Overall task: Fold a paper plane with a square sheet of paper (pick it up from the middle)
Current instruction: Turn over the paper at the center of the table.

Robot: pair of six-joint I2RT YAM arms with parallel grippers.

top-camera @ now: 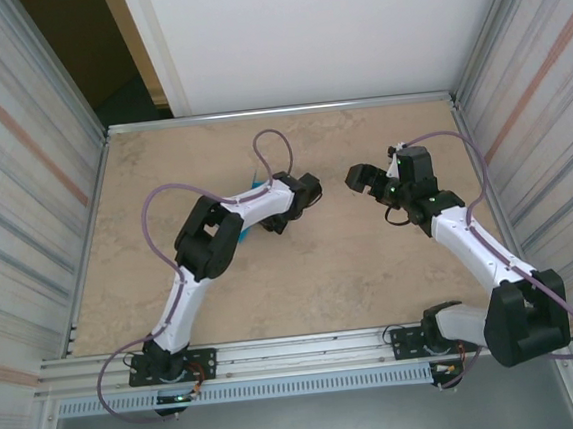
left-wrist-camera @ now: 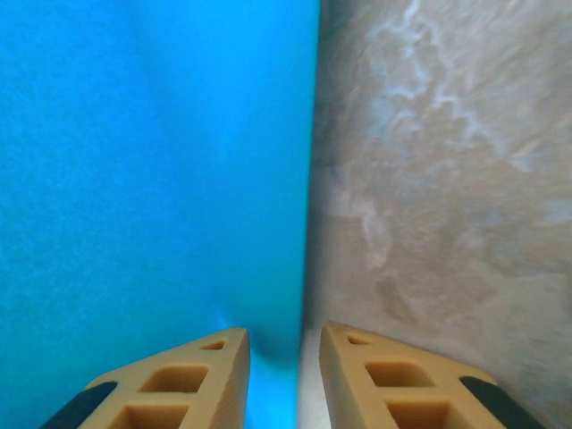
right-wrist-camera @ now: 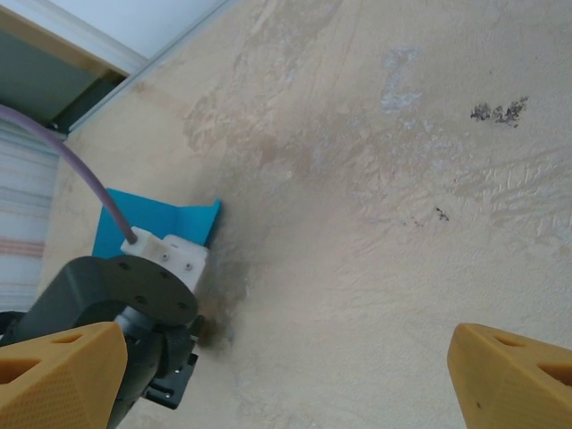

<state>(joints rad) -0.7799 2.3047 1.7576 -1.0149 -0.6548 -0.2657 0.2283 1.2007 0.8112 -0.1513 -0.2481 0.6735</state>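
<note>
Two arms reach in from their bases at the near edge. Mid-table, the right gripper [top-camera: 364,180] hangs with its jaws spread wide and empty, facing the left arm and well apart from the paper. The left gripper [left-wrist-camera: 284,332] sits low over the table [left-wrist-camera: 447,179], its fingers [left-wrist-camera: 384,375] parted by only a narrow gap. The straight edge of the square sheet of paper [left-wrist-camera: 152,179] runs into that gap. I cannot tell whether either pad touches it. Beyond the left wrist, a teal corner looks slightly lifted.

I judge the main risk to be the thin sheet sliding on the smooth tabletop, or a fingertip dragging the edge and skewing the fold. A weak crease could also spring back open.

No brand, label or writing is legible anywhere.
</note>
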